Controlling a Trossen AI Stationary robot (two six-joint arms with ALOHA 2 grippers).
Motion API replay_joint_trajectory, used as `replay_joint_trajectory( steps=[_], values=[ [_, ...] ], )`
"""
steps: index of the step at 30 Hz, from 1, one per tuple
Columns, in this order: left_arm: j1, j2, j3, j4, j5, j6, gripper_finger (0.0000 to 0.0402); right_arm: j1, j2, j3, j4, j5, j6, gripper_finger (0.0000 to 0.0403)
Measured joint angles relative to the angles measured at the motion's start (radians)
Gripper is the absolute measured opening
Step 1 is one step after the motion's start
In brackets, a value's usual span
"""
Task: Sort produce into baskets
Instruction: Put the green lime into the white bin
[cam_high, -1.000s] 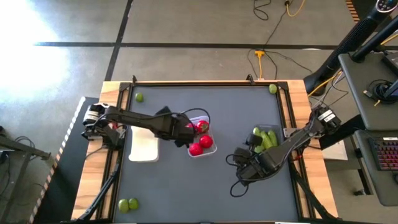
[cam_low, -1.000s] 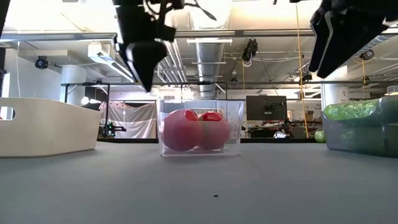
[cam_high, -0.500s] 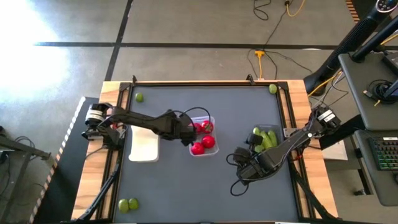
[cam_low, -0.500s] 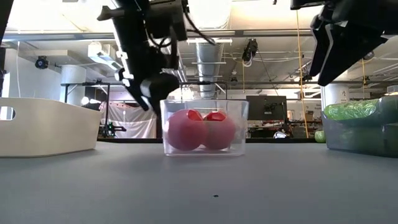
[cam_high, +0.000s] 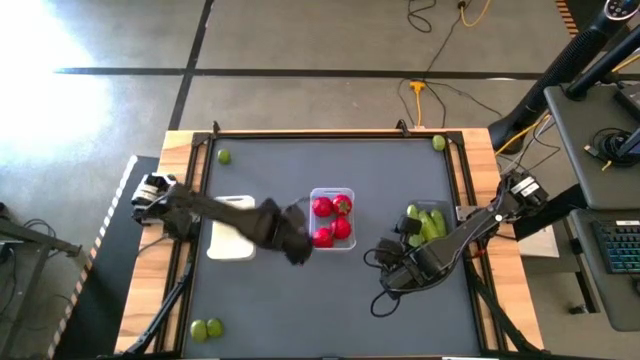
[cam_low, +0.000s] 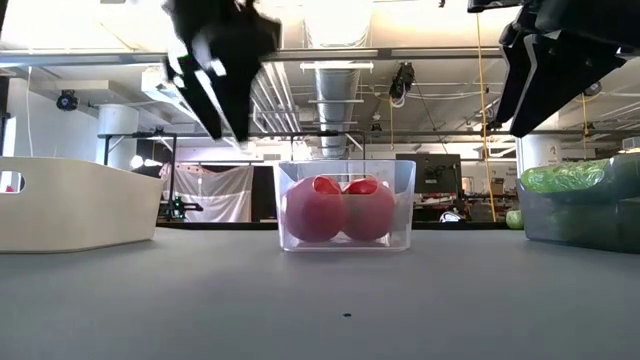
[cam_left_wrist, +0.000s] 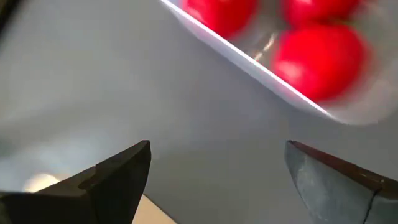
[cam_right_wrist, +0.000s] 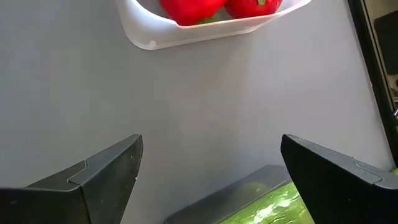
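Left hand (cam_high: 298, 252): fingers apart, empty, above the dark grey bench (cam_high: 300, 300), just beside the clear plastic tray (cam_high: 348, 192) holding round red fruits (cam_high: 322, 208). Right hand (cam_high: 388, 268): fingers apart, empty, near the dark grey tray (cam_high: 446, 207) holding long green cucumber pieces (cam_high: 430, 224).

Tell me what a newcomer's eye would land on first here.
The bright red fruits packed in the clear basket at the table's middle stand out most. The left end effector hangs open just beside that basket, above the table. On the right, green cucumber pieces fill the dark grey basket.
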Motion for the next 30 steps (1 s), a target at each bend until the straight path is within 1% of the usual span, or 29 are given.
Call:
replay_joint_trajectory(
  steps=[8,12,17,19,22,27,30],
  values=[
    [-0.329,0.0,0.088,-0.014,0.139,-0.174,0.0351,0.0,0.0,0.0,0.027,0.002,-0.017,0.0375],
    [-0.486,0.0,0.088,-0.011,0.233,-0.356,0.0351,0.0,0.0,0.0,0.028,0.002,-0.008,0.0375],
    [-0.655,0.002,0.054,-0.011,0.309,-0.64,0.0351,-0.002,0.0,0.0,0.066,0.002,-0.007,0.0375],
    [-0.703,0.008,0.036,-0.011,0.331,-0.721,0.0351,-0.003,0.0,0.0,0.09,0.002,-0.008,0.0375],
    [-0.754,0.024,0.006,-0.013,0.335,-0.798,0.0351,-0.003,0.0,0.002,0.135,0.002,-0.016,0.0375],
    [-0.804,0.037,-0.064,0.035,0.401,-0.845,0.0351,-0.003,0.0,0.002,0.162,-0.012,-0.016,0.0375],
    [-0.827,0.037,-0.112,0.073,0.417,-0.875,0.0351,0.003,0.0,0.002,0.165,-0.04,-0.004,0.0375]
  ],
)
